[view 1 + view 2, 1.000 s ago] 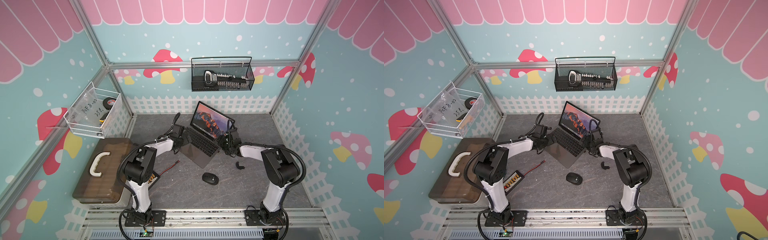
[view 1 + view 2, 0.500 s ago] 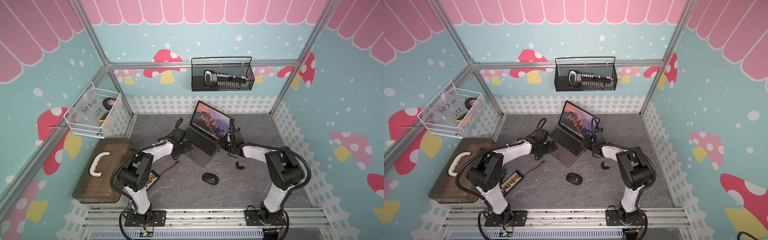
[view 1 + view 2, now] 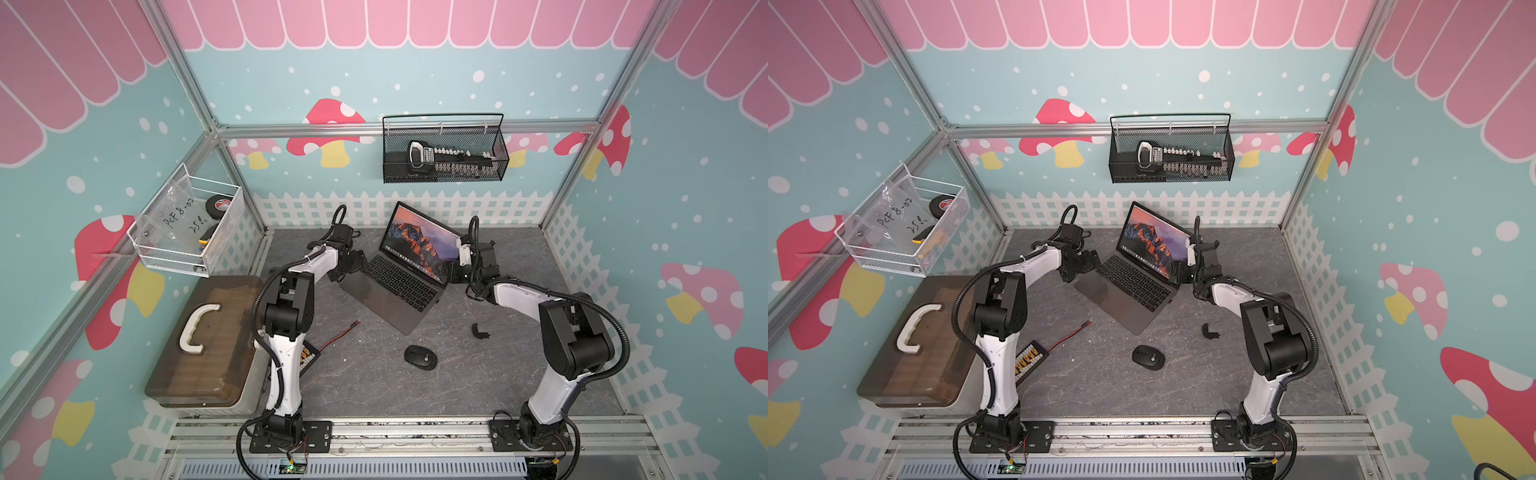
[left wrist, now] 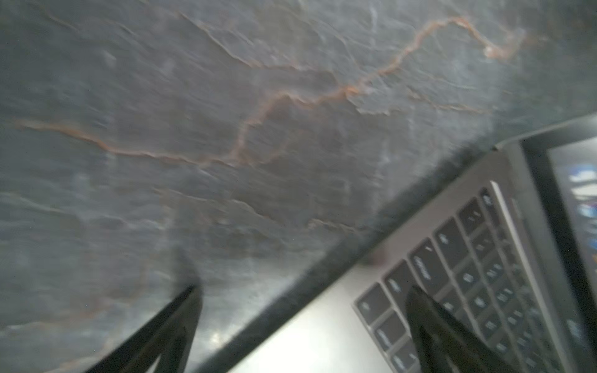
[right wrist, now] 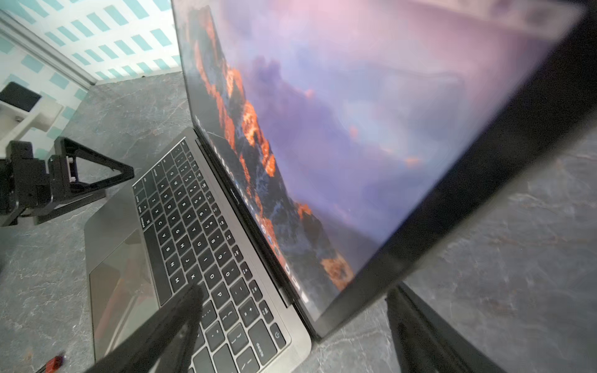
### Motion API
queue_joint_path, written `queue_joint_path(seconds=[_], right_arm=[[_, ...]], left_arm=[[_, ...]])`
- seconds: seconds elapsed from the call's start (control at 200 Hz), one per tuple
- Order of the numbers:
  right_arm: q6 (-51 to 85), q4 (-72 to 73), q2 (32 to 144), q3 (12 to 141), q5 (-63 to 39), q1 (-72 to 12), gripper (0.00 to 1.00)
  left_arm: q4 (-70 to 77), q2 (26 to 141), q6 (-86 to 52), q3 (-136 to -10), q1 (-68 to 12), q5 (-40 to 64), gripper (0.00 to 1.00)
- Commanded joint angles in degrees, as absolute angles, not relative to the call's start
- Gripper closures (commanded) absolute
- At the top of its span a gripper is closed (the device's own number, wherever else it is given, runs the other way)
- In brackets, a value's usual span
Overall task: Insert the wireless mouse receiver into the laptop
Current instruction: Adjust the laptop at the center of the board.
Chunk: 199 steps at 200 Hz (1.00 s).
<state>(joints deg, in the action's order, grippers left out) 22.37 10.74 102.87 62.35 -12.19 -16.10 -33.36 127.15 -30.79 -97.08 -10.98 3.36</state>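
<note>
The grey stone-patterned table (image 3: pixel 374 386) carries everything. At its left edge sits the brown wooden case (image 3: pixel 195 374) with a white handle. The laptop (image 3: pixel 399 286) stands open near the back, turned at an angle, its screen lit with orange mountains in both top views.

The 2 arms reach in from either side of it. The left gripper (image 4: pixel 303 289) has its jaws spread wide and holds nothing: in the left wrist view, 1 finger hangs over the table and 1 over the keyboard, straddling the laptop's side edge. The right gripper (image 5: pixel 295 290) is also spread and empty, with 1 finger in front of the screen above the keys and 1 behind the lid, so the screen's side edge lies between them.

The black oval mouse (image 3: pixel 420 356) lies in front of the laptop. The wireless mouse receiver (image 3: pixel 480 331), a tiny black piece, sticks out of the laptop's right side edge, apart from both grippers.
</note>
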Motion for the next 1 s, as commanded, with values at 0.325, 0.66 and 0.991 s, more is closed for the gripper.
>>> queue_joint_path(seconds=[0.325,0.66,0.991], right_arm=[[-16.82,3.44,108.36,75.14,-32.93,-15.91,0.48],[-37.52,-11.78,116.23,85.28,-30.7,-14.2,0.34],[-18.48,-1.65,100.22,70.06,-16.97,-10.07,0.01]], left_arm=[[-25.57,117.17,-40.41,-70.83,-14.83,14.32,0.01],[-22.54,110.66,-46.98,-63.12,-22.6,12.04,0.01],[-20.26,109.74,-49.9,-61.86,-27.84,12.44,0.01]])
